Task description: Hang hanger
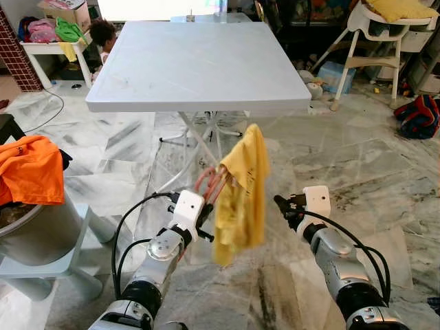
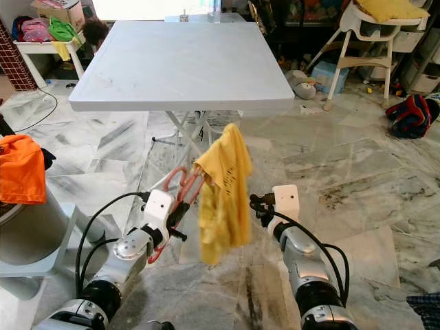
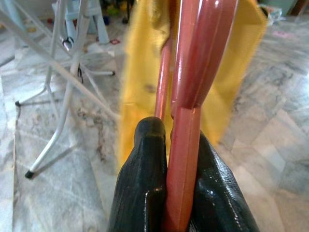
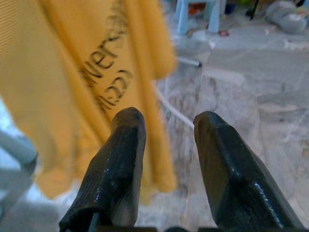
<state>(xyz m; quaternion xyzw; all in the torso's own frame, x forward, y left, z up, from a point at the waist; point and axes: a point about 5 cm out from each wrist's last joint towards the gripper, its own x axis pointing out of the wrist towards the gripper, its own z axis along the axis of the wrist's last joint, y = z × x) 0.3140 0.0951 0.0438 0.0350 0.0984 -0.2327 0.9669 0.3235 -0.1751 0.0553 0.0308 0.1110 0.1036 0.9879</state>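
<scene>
A reddish-pink plastic hanger [image 1: 212, 184] carries a yellow shirt [image 1: 242, 192] that droops from its far end. My left gripper [image 1: 205, 214] is shut on the hanger's near part; in the left wrist view the hanger [image 3: 186, 121] sits clamped between the black fingers [image 3: 145, 179], with the yellow shirt [image 3: 140, 82] behind. My right gripper [image 1: 280, 203] is open just to the right of the shirt, apart from it. In the right wrist view its two fingers [image 4: 118, 169] stand spread with the printed yellow shirt [image 4: 72, 87] ahead.
A white folding table [image 1: 199, 65] stands straight ahead on the marble floor. An orange cloth [image 1: 27, 168] lies over a grey bin [image 1: 34, 237] at the left. A high chair [image 1: 375, 41] and a red-blue bag [image 1: 418, 115] are at the far right.
</scene>
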